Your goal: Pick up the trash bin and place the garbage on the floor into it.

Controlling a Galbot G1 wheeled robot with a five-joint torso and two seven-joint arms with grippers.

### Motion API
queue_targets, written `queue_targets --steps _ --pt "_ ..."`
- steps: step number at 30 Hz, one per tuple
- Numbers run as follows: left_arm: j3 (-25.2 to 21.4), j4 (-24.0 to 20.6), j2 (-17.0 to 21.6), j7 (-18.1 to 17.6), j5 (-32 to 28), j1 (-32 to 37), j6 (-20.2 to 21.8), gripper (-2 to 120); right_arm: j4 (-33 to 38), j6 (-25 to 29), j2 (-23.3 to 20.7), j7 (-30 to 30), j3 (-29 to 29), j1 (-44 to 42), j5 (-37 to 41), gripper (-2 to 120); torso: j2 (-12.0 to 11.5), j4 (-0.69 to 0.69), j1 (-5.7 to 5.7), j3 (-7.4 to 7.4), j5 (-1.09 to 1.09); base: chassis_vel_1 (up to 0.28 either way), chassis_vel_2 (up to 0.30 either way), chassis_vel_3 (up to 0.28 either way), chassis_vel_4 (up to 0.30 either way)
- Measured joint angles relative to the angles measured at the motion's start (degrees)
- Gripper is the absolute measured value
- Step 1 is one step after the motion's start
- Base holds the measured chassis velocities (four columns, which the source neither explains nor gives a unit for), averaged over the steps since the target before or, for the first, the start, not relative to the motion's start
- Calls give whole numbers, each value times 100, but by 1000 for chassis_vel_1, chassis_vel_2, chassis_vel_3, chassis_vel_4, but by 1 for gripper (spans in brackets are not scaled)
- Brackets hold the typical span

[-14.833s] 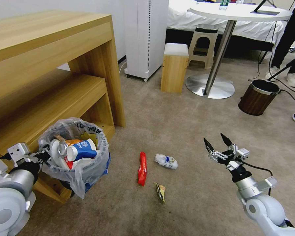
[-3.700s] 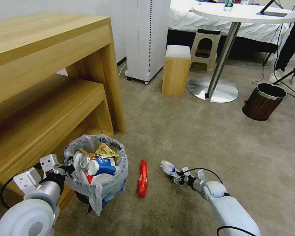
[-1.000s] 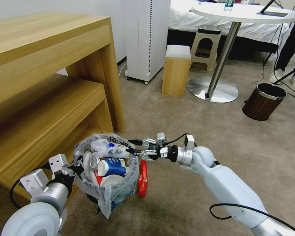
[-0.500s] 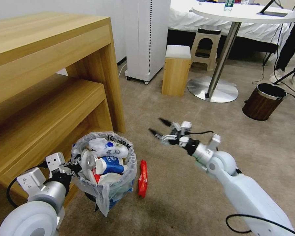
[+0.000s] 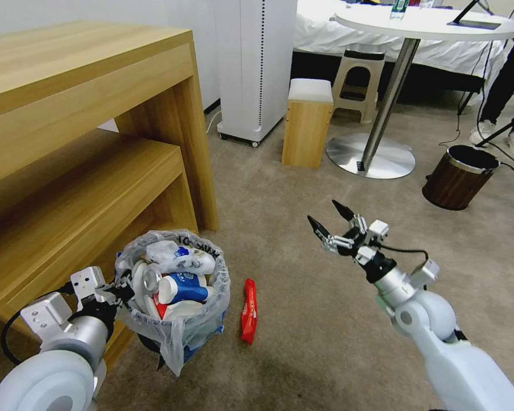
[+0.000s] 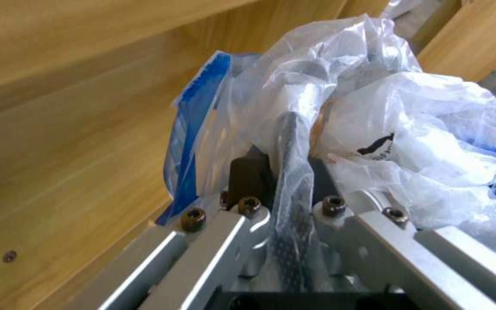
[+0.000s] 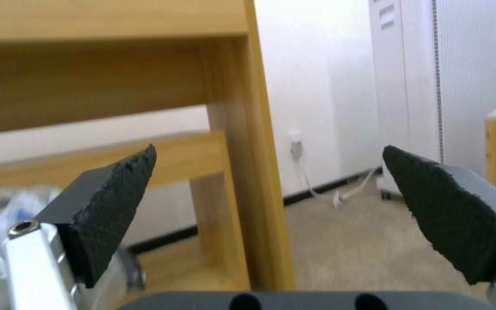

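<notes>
Holding trash bin (image 5: 174, 297) lower left, left gripper (image 5: 120, 292) pinches its thin rim; right gripper (image 5: 332, 221) spread, empty; red wrapper (image 5: 248, 309) light, crinkly, best pinched mid-length.

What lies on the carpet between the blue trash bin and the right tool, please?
In the head view, a red wrapper lies beside the trash bin; toward the right tool, bare floor.

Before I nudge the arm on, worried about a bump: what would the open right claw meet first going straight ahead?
Probably the wooden desk's leg, dead centre between the right claw tips in its wrist view; depth is unclear.
</notes>
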Motion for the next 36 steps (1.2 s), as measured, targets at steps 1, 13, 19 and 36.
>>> queue_targets --steps 1,13,19,36 --pt "-15 -1 0 0 0 -8 0 2 -7 44 42 -15 20 -102 -69 100 0 0 0 0 -1 0 0 0 0" --pt "-310 8 -9 -9 -12 3 24 2 -44 235 332 -26 123 -567 -405 100 0 0 0 0 -1 0 0 0 0" --pt "-436 12 -40 -9 -140 19 27 2 -98 254 419 -51 80 -543 -477 100 0 0 0 0 -2 0 0 0 0" --pt "-338 -20 -67 -5 -123 36 35 2 -264 346 415 -167 -49 -441 -510 100 1 0 0 1 0 -77 70 77 -74"
